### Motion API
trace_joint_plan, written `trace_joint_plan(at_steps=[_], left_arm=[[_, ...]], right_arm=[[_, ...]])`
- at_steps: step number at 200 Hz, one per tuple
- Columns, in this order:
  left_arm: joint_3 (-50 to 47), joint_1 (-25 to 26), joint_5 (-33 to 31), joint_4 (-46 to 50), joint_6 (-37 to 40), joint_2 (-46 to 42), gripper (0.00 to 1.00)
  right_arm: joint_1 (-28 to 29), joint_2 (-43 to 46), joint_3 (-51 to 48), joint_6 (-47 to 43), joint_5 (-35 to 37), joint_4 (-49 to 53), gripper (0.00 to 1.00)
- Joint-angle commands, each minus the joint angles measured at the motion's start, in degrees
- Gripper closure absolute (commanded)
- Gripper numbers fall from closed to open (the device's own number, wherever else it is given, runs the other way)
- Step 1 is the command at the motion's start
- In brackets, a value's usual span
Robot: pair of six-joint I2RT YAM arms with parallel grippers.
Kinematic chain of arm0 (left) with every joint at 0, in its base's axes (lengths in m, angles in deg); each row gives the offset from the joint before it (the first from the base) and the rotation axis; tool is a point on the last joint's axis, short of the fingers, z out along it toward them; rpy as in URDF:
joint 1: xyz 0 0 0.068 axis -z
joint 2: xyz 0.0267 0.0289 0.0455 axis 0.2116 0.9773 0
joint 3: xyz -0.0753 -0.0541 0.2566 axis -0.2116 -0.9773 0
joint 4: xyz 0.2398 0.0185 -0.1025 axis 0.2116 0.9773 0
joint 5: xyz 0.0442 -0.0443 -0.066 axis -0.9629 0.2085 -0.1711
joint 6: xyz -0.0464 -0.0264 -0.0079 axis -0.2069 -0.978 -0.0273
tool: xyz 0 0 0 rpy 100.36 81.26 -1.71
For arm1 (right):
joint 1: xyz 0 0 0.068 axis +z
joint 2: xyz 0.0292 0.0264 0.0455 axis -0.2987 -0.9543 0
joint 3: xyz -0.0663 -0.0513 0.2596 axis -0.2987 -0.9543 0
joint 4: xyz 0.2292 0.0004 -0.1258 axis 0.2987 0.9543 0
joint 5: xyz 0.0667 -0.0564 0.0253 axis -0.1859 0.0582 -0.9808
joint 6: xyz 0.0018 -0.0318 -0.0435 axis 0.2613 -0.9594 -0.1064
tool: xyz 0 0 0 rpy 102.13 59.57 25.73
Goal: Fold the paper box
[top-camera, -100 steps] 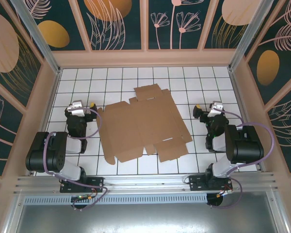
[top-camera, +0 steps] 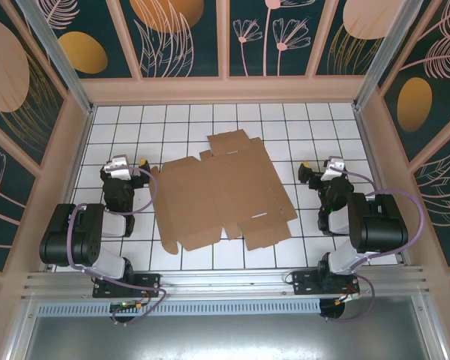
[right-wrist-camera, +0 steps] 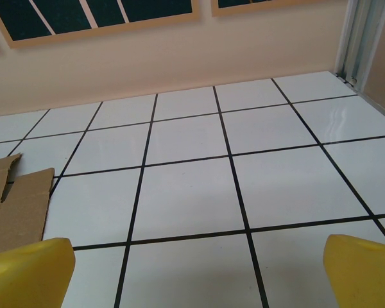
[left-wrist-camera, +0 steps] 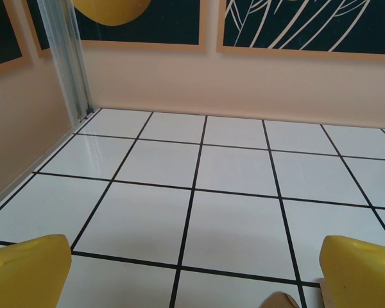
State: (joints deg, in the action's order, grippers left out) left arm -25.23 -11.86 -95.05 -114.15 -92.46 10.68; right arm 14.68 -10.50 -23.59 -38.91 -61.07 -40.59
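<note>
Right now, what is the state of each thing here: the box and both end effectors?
box: unfolded, lying flat on the table, nothing gripping it.
left end effector: open, empty.
right end effector: open, empty.

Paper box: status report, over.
Left pincer open, empty. Right pincer open, empty. Paper box flat and unfolded on the table, between the arms. Nothing blocking either approach.
</note>
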Motion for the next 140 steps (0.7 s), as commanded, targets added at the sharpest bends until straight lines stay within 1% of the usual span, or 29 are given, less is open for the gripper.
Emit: trace_joint_plan(at_steps=[1, 47, 55, 65, 81, 89, 95, 100, 104, 108, 115, 122, 130, 140], left_arm=[[0.67, -0.27, -0.04, -0.10, -0.82, 0.03, 0.01], [0.17, -0.27, -0.05, -0.74, -0.76, -0.28, 0.01], [-0.03, -0.27, 0.85, -0.44, -0.46, -1.36, 0.01], [-0.64, -0.27, 1.17, 1.33, -0.01, -4.77, 0.01], [-2.53, -0.10, -2.70, 4.53, -0.50, -12.12, 0.01], [-2.69, -0.01, -4.16, 8.48, -0.42, -17.29, 0.01], [-2.33, 0.11, -4.42, 12.57, -0.30, -21.20, 0.01], [-1.76, 0.71, -4.91, 15.54, -0.09, -24.36, 0.01], [-1.22, 2.05, -5.54, 17.56, 0.87, -26.50, 0.01], [-0.49, 3.69, -5.78, 19.65, 2.78, -28.38, 0.01], [0.81, 6.47, -2.90, 23.01, 6.67, -31.26, 0.01], [2.27, 8.49, 2.76, 26.46, 9.05, -34.25, 0.01], [3.75, 10.39, 8.39, 29.08, 9.52, -37.28, 0.02], [5.39, 13.64, 11.14, 31.33, 8.58, -40.11, 0.01]], right_arm=[[-0.38, 0.70, 1.14, 0.04, -0.42, -0.63, 0.01], [-0.29, 0.70, 1.17, 0.12, -0.30, -0.60, 0.01], [-0.20, 0.74, 1.20, 0.12, -0.21, -0.66, 0.01], [-0.16, 0.76, 0.98, 0.13, -0.21, -0.90, 0.01], [0.04, 0.74, 0.70, 0.15, 0.03, -1.42, 0.01], [0.79, 1.40, 0.76, -0.57, 0.18, -1.42, 0.01], [2.35, 3.70, 1.29, -1.89, 2.00, 1.81, 0.01], [3.82, 6.89, 2.72, -2.57, 5.36, 6.58, 0.01], [5.05, 9.43, 4.22, -3.14, 8.34, 10.88, 0.01], [6.13, 11.77, 5.69, -3.89, 9.66, 14.74, 0.01], [7.70, 15.50, 7.41, -3.37, 10.33, 18.34, 0.01], [9.06, 19.32, 8.77, -2.27, 8.92, 20.69, 0.01], [10.89, 23.42, 10.49, -0.40, 6.93, 23.65, 0.01], [14.19, 27.33, 14.29, 2.08, 5.40, 29.78, 0.01]])
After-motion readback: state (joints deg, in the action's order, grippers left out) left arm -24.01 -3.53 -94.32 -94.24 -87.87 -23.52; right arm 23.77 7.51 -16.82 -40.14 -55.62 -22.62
